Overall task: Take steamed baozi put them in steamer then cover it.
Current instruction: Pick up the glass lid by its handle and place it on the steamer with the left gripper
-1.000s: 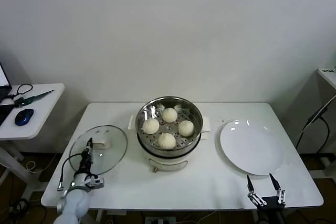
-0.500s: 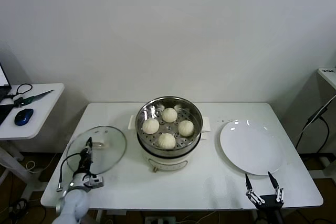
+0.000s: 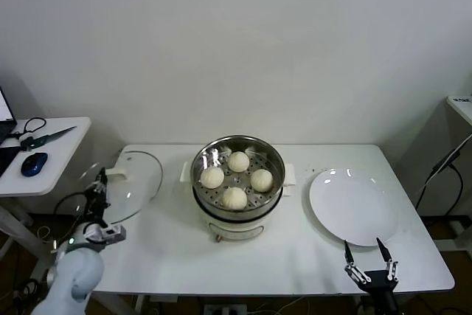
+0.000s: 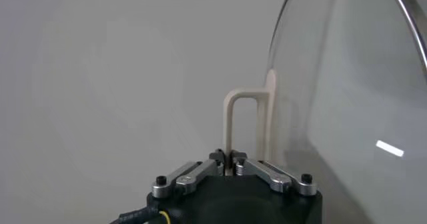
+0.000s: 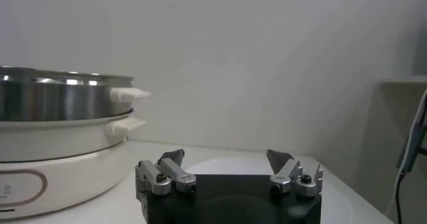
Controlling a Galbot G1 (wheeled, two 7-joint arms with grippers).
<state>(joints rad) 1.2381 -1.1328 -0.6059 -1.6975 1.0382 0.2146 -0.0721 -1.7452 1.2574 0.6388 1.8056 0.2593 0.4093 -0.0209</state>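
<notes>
The steel steamer [image 3: 237, 175] stands mid-table on its cream pot base, with several steamed baozi [image 3: 234, 197] on its perforated floor. The glass cover [image 3: 131, 181] hangs tilted above the table's left edge. My left gripper [image 3: 99, 184] is shut on its cream handle [image 3: 116, 172]. In the left wrist view the gripper [image 4: 230, 155] pinches the handle [image 4: 248, 122], and the glass cover [image 4: 347, 99] stands on edge beside it. My right gripper [image 3: 366, 262] waits open at the front right edge, holding nothing. The right wrist view shows that gripper [image 5: 227, 159] open and the steamer [image 5: 60, 102] off to one side.
A flat white plate [image 3: 352, 206] lies on the table's right part, just behind the right gripper. A small side table [image 3: 44, 153] with a blue mouse [image 3: 33, 164] stands to the left of the main table. Another shelf edge [image 3: 461, 105] shows at far right.
My left gripper has lifted the cover off the table and carried it almost straight up, tipping it up on edge. The right arm has barely moved.
</notes>
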